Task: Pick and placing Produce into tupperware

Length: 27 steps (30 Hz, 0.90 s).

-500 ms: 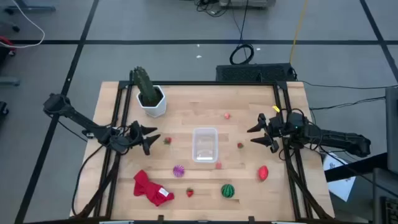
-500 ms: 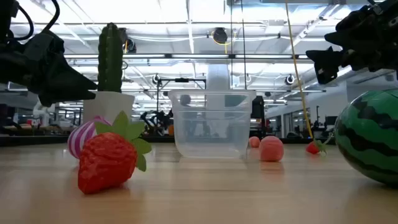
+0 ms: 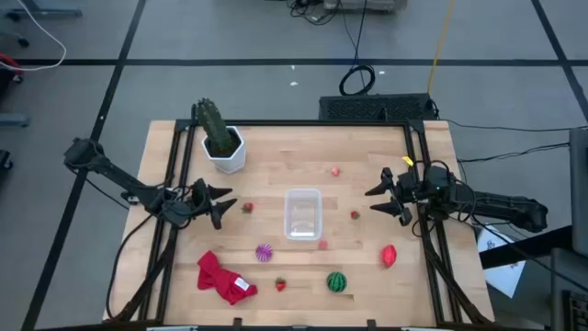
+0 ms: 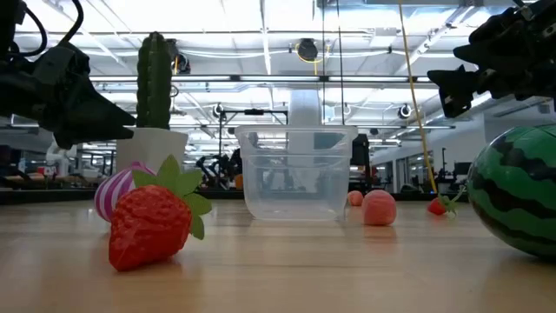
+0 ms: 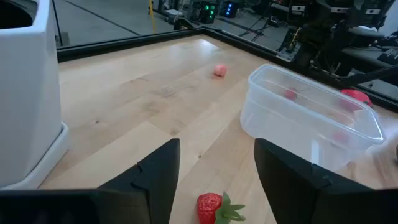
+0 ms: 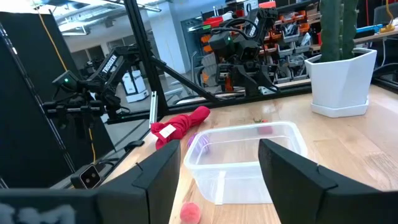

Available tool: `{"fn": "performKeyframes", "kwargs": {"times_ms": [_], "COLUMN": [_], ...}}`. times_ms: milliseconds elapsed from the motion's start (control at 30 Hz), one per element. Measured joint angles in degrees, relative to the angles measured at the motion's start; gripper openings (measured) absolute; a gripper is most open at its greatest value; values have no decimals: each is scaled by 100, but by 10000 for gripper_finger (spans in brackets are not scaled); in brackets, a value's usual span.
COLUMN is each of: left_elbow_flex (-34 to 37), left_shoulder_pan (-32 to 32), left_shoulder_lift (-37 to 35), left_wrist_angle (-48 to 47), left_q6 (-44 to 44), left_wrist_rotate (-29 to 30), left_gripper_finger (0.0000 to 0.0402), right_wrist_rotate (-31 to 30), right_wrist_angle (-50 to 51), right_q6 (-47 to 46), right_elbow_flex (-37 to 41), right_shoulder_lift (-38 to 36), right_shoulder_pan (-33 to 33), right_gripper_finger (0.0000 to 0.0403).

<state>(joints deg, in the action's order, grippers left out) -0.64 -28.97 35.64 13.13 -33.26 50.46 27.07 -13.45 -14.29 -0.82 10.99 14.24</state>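
Observation:
The clear tupperware (image 3: 303, 213) stands at the table's middle, and nothing shows inside it. Produce lies scattered on the wood: a strawberry (image 3: 247, 209) just before my left gripper (image 3: 223, 204), a purple striped ball (image 3: 265, 252), a second strawberry (image 3: 280, 284), a watermelon ball (image 3: 337, 281), a larger red piece (image 3: 389, 256) and small red bits (image 3: 336, 170) (image 3: 355, 215) (image 3: 322, 244). My left gripper (image 5: 214, 174) is open, hovering left of the tub, and the strawberry (image 5: 211, 206) shows between its fingers. My right gripper (image 3: 377, 199) is open, hovering right of the tub (image 6: 245, 162).
A cactus in a white pot (image 3: 223, 147) stands at the far left. A red cloth (image 3: 223, 279) lies near the near-left corner. Black rails (image 3: 175, 165) run along the table's left and right sides. A small strawberry lies between the tub and each gripper.

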Motion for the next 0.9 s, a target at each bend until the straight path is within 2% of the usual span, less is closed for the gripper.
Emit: {"fn": "performKeyframes", "kwargs": {"times_ms": [667, 900], "left_elbow_flex": [2, 0], "left_shoulder_pan": [2, 2], "left_shoulder_lift": [0, 0], "left_wrist_angle": [0, 2], "left_q6": [0, 0], "left_wrist_rotate": [0, -2], "left_gripper_finger": [209, 209], "right_wrist_rotate": [-12, -151], "right_wrist_angle": [-8, -457], "right_q6": [-1, -3], "right_elbow_flex": [0, 2], "right_shoulder_lift": [1, 1], "right_shoulder_pan": [1, 0], "right_gripper_finger": [210, 210]}}
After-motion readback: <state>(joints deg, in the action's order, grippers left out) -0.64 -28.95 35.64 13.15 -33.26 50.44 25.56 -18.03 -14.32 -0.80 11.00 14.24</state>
